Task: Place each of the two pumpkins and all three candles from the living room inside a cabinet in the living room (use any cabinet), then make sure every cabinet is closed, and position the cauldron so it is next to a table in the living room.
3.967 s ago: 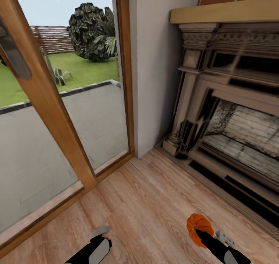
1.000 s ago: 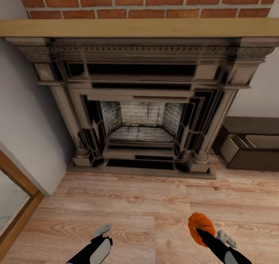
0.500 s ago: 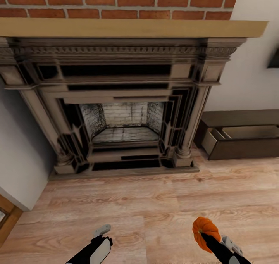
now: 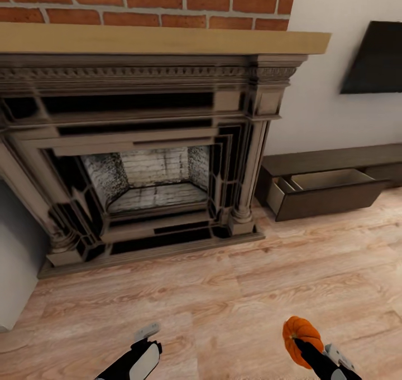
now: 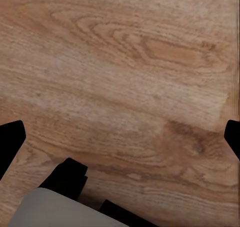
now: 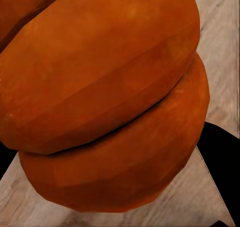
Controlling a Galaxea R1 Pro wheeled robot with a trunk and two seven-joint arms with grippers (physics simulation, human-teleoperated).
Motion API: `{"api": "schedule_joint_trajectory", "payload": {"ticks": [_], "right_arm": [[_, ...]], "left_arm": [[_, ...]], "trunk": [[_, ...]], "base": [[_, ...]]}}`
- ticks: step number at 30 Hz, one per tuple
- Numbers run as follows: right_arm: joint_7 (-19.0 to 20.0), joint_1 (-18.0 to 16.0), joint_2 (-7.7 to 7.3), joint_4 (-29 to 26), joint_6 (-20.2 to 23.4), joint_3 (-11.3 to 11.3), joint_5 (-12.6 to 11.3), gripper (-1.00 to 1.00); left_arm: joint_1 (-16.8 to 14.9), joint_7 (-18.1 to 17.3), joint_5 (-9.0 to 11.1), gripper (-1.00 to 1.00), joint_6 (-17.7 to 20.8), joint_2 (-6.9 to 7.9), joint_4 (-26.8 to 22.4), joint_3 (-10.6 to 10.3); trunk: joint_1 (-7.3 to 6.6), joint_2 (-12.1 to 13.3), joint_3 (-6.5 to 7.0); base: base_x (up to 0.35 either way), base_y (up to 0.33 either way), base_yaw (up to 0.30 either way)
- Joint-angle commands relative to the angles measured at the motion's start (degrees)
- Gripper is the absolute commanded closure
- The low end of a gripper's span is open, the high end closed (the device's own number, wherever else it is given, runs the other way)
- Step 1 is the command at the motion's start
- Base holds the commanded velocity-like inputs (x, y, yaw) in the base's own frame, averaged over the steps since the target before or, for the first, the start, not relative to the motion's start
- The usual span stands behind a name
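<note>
The right gripper (image 4: 304,344) is pinching a pumpkin (image 4: 300,332) low at the head view's right, over the wood floor (image 4: 234,290); in the right wrist view the pumpkin (image 6: 105,97) is sitting close against the camera. The left gripper (image 4: 146,335) is hanging over bare floor, its fingers (image 5: 11,139) spread wide apart. Ahead, a fireplace (image 4: 139,157) is standing under a brick wall (image 4: 145,0), and right of it the cabinet (image 4: 329,179) is showing one drawer (image 4: 318,193) pulled open.
</note>
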Motion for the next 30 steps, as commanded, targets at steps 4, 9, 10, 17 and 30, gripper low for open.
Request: {"api": "schedule_joint_trajectory", "payload": {"ticks": [4,9,10,17,30], "right_arm": [[0.1,-0.1,0.17,-0.1,0.3,-0.5,-0.4,1.00],[-5.3,-0.1,0.52,-0.2,0.2,-0.6,-0.4,1.00],[-5.6,-0.1,0.53,-0.2,0.2,-0.6,-0.4,1.00],[-6.2,-0.1,0.51,-0.2,0.2,-0.6,-0.4,1.00],[-6.2,-0.1,0.27,-0.1,0.5,-0.6,-0.5,1.00]], "left_arm": [[0.0,0.4,0.2,-1.00,0.2,0.06,0.1,-0.4],[0.0,0.4,0.1,-1.00,0.1,-0.02,1.5,-0.4],[0.0,0.4,0.1,-1.00,0.1,-0.02,1.5,-0.4],[0.0,0.4,0.1,-1.00,0.0,-0.03,1.6,-0.4],[0.0,0.4,0.1,-1.00,0.0,-0.03,1.6,-0.4]], "trunk": [[-0.01,0.0,-0.04],[-0.01,0.0,0.00],[-0.01,0.0,0.02],[-0.01,0.0,0.27],[-0.01,0.0,0.82]], "base": [[0.000,0.000,-0.284],[0.002,0.001,-0.271],[0.046,0.031,-0.251],[0.146,0.092,-0.241],[0.148,0.008,-0.234]]}}
